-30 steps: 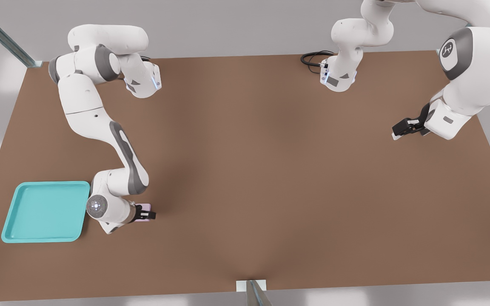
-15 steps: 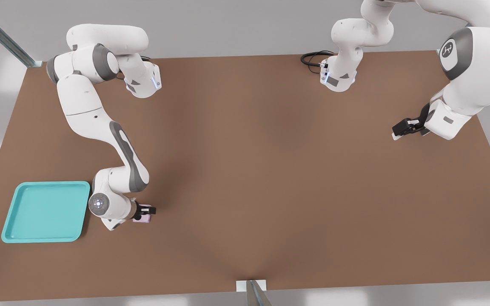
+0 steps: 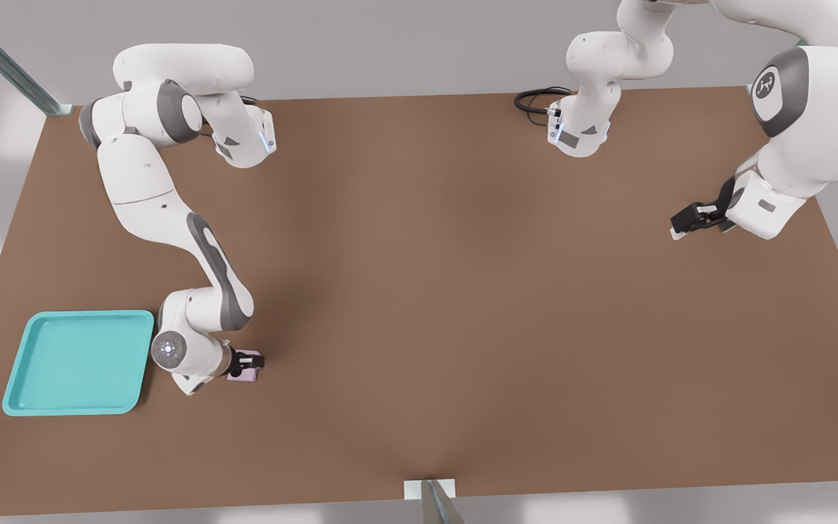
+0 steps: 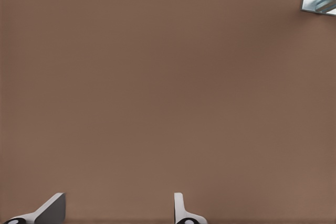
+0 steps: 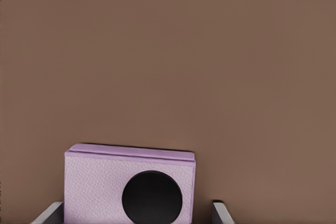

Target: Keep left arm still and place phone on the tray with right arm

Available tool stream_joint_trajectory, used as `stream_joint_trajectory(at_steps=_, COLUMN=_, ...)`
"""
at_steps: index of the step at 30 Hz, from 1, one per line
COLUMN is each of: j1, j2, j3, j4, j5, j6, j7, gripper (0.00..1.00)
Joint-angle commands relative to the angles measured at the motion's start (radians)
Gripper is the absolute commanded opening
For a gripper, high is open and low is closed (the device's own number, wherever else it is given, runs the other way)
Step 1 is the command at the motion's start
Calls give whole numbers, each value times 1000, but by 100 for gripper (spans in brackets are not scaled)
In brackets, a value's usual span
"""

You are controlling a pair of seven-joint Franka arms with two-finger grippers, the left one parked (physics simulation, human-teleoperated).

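Your tool (image 3: 247, 366) straddles the phone (image 5: 129, 185), fingers spread, unclamped; judge it light, stiff, slick — pinch its flat sides.

Soft, even light is falling from above, leaving the brown counter (image 3: 463, 291) bright without glare. Broad faint shadows are darkening its middle band, and a small one is pooling under the pincer (image 3: 246, 364) by the phone (image 3: 243, 375). Edges are looking slightly smeared, perhaps from compression; no bending shows at the borders.
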Motion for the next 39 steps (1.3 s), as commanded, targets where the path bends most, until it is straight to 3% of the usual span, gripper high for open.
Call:
stream_joint_trajectory(at_steps=1, j1=1, j2=-2, j3=0, j4=0, j5=0, j6=8, j7=-21, gripper=94)
stream_joint_trajectory(at_steps=3, j1=1, j2=-5, j3=0, j4=1, j5=0, j6=8, j7=-21, gripper=83)
stream_joint_trajectory(at_steps=8, j1=-1, j2=-9, j3=0, j4=5, j5=0, j6=6, j7=-21, gripper=80)
stream_joint_trajectory(at_steps=16, j1=-42, j2=-64, j3=-4, j4=64, j5=-1, j6=-6, j7=-81, gripper=79)
stream_joint_trajectory(at_steps=19, j1=-96, j2=-66, j3=-3, j4=116, j5=-67, j6=-17, j7=-135, gripper=79)
stream_joint_trajectory(at_steps=30, j1=-400, j2=-86, j3=-1, j4=136, j5=-66, j6=-124, j7=-591, gripper=79)
stream_joint_trajectory(at_steps=39, j1=-452, j2=-25, j3=2, j4=103, j5=-61, j6=-140, j7=-614, gripper=79)
